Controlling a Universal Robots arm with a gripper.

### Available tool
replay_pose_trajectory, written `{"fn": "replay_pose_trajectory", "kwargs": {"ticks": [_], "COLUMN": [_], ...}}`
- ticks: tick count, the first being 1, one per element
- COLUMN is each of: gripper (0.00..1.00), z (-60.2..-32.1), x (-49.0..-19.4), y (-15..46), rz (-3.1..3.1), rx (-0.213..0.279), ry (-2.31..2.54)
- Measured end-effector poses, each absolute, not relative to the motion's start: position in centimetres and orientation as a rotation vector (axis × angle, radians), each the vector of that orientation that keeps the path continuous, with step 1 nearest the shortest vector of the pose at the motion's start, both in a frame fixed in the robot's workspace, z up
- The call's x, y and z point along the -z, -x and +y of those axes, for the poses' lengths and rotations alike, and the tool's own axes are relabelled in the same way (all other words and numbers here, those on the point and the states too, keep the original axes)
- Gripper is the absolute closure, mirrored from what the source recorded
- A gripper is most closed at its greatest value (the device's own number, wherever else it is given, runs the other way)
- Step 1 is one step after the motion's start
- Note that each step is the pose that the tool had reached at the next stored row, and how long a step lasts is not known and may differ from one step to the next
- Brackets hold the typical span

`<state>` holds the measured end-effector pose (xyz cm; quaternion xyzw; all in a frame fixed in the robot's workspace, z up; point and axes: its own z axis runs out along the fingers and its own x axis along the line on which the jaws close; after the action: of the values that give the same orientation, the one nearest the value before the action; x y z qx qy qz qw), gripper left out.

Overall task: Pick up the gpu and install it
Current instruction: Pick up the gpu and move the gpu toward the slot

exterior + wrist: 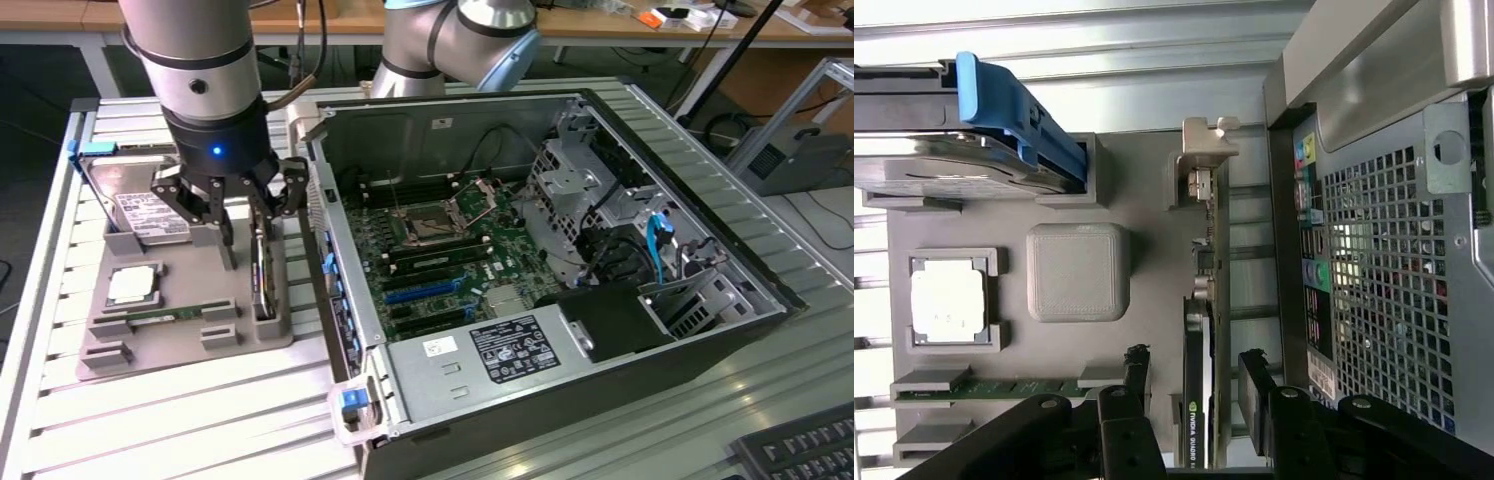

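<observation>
A robot arm (200, 80) hangs over a grey tray (174, 345) on a slatted metal table (187, 420). In the exterior view the tray sits at nine o'clock of an open computer case (441, 125). The arm hides part of the tray's far end.

The tray holds four parts, one of each:
- a hard drive (140, 212)
- a processor (134, 285)
- a memory stick (167, 317)
- the gpu (266, 285)

The gpu stands on edge in a slot at the tray's three o'clock side, nearest the case. It is seen edge-on, so its face cannot be made out. The jaws stand wide apart, one on each side of the gpu, gripping nothing.
</observation>
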<state>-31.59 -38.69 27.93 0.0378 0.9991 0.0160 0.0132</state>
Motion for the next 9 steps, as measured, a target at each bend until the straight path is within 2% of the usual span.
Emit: {"fn": "replay_pose_trajectory", "kwargs": {"ticks": [9], "gripper": [0.52], "z": [-38.68], "x": [-27.61], "y": [31.59], "rz": [3.112], "rx": [-0.048], "ry": [-0.118]}}
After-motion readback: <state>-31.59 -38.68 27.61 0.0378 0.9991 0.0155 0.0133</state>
